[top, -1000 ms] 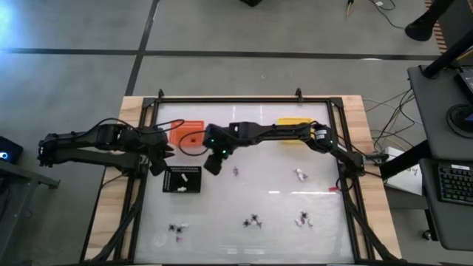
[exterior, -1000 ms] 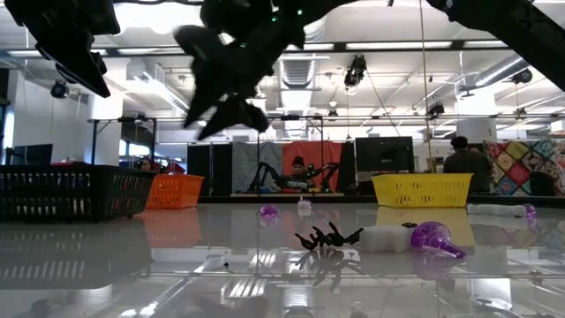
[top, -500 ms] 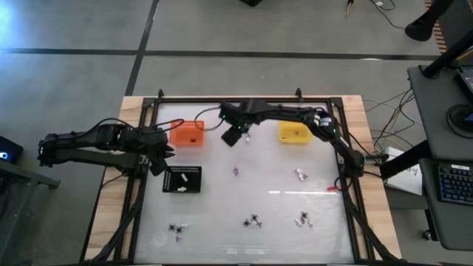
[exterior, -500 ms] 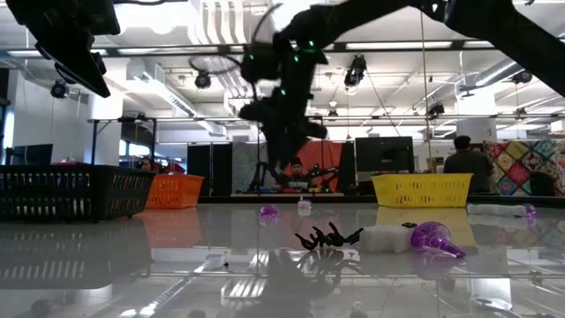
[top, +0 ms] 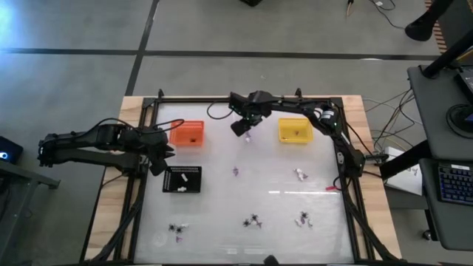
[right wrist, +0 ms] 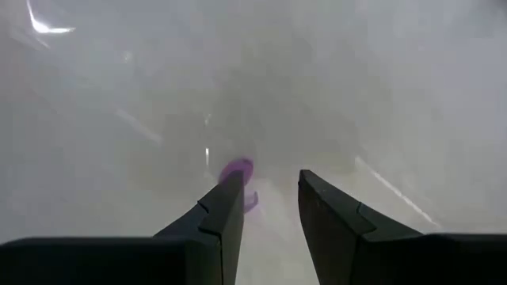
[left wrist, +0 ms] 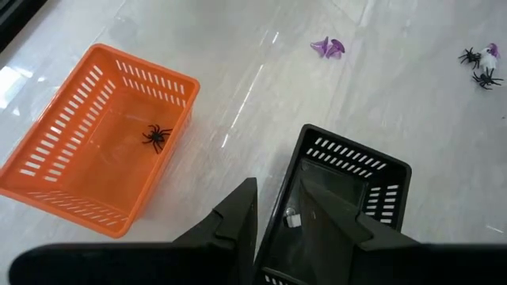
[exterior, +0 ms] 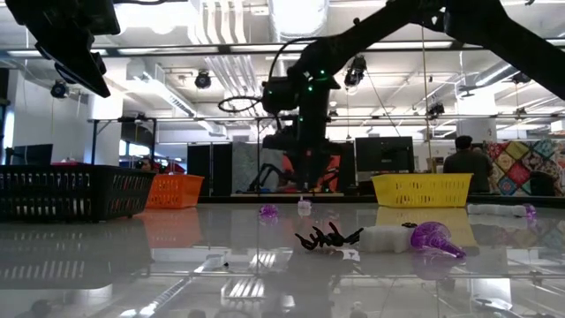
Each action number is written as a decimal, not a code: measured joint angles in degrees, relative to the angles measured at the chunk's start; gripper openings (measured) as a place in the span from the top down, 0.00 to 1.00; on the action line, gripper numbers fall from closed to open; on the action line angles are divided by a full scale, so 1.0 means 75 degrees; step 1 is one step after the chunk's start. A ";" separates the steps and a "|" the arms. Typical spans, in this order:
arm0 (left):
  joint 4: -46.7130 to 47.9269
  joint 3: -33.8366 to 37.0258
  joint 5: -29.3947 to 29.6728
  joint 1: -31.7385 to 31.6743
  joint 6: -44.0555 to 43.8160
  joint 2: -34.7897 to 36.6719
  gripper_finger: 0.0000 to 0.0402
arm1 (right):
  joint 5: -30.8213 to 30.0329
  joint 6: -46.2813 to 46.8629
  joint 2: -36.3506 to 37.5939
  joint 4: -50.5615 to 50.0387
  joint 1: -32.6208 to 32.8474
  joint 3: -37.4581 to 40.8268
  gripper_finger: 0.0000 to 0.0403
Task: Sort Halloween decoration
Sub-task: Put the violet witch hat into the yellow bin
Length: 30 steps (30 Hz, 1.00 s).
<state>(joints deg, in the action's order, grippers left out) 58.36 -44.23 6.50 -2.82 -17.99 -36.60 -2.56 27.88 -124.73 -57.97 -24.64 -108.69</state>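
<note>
Fingers of the right gripper (right wrist: 263, 207) stand apart over a small purple plastic trinket (right wrist: 236, 169), upper centre; best to centre it before closing.

Two dark, near-black jointed arms, left arm (top: 89, 145) chunky with bulky joint housings, right arm (top: 295, 122) slimmer with a black cable looping off it and small green lights near the wrist, each ending in two dark, flat, wedge-shaped fingers (left wrist: 230, 226).
</note>
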 joint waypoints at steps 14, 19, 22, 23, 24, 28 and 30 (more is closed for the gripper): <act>0.0002 0.0000 -0.0005 -0.0001 0.0019 0.0000 0.81 | 0.0371 0.0259 -0.0009 0.1002 0.0031 0.0490 0.73; 0.0002 0.0000 -0.0004 0.0001 0.0019 0.0000 0.81 | 0.0350 0.0222 -0.0009 0.1138 0.0031 0.0335 0.73; 0.0002 0.0000 -0.0005 -0.0002 0.0019 0.0000 0.81 | 0.0605 0.0121 -0.0009 0.1148 0.0064 0.0252 0.73; 0.0002 0.0000 -0.0005 -0.0002 0.0019 0.0000 0.81 | 0.0743 0.0099 -0.0009 0.1147 0.0086 0.0245 0.73; 0.0002 0.0000 -0.0005 -0.0001 0.0019 0.0000 0.81 | 0.0841 0.0067 -0.0009 0.1147 0.0106 0.0246 0.73; 0.0002 0.0000 -0.0005 0.0000 0.0019 0.0000 0.81 | 0.0975 -0.0066 -0.0009 0.1138 0.0190 0.0354 0.73; 0.0002 0.0000 -0.0005 -0.0001 0.0028 0.0000 0.81 | 0.0975 -0.0117 -0.0009 0.1138 0.0218 0.0409 0.73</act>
<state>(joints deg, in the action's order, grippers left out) 58.37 -44.23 6.46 -2.82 -17.78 -36.60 4.75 27.01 -124.79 -49.43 -23.00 -105.62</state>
